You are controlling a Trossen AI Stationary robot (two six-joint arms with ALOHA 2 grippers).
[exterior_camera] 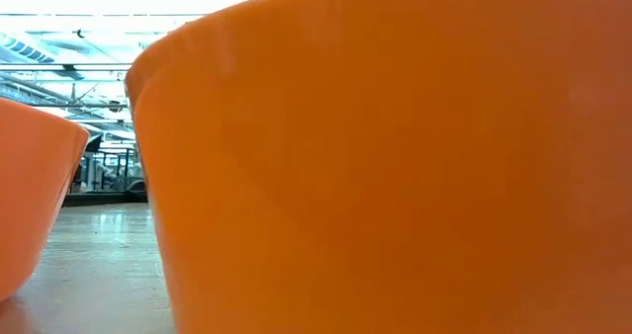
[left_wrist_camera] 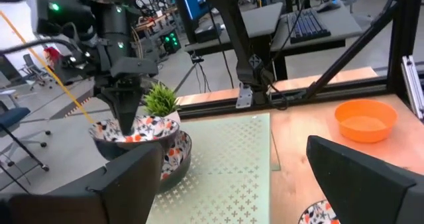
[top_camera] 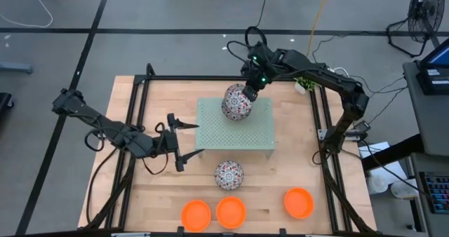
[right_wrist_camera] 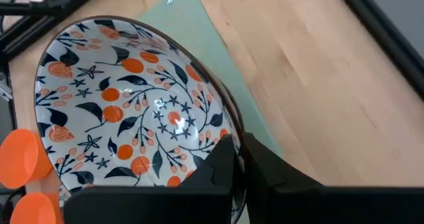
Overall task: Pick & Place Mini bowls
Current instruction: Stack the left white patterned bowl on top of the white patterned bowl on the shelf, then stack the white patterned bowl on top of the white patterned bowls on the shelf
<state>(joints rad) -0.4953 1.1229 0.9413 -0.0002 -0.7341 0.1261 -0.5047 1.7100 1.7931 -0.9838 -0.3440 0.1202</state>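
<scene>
My right gripper (top_camera: 249,95) is shut on a floral mini bowl (top_camera: 236,101) over the far part of the pale green perforated rack (top_camera: 242,133). The left wrist view shows a second floral bowl (left_wrist_camera: 177,156) standing on the rack right under the held one (left_wrist_camera: 136,128). A third floral bowl (top_camera: 229,175) sits on the table near the rack's near edge. Three orange bowls (top_camera: 196,214) (top_camera: 231,212) (top_camera: 299,202) stand along the near edge. My left gripper (top_camera: 186,140) hovers open at the rack's left side, touching nothing. My right gripper pinches the floral bowl's rim (right_wrist_camera: 228,128), one finger (right_wrist_camera: 215,168) inside the bowl and one outside. The fingers come from above, pointing down. The bowl is tilted just over the second floral bowl; I cannot tell whether the two touch.
A small green plant (top_camera: 303,83) stands at the table's far right, behind the rack. A black frame (top_camera: 140,97) runs around the tabletop. Bare wood lies right of the rack (top_camera: 298,149). Two orange bowls (exterior_camera: 395,176) (exterior_camera: 30,196) fill the low view.
</scene>
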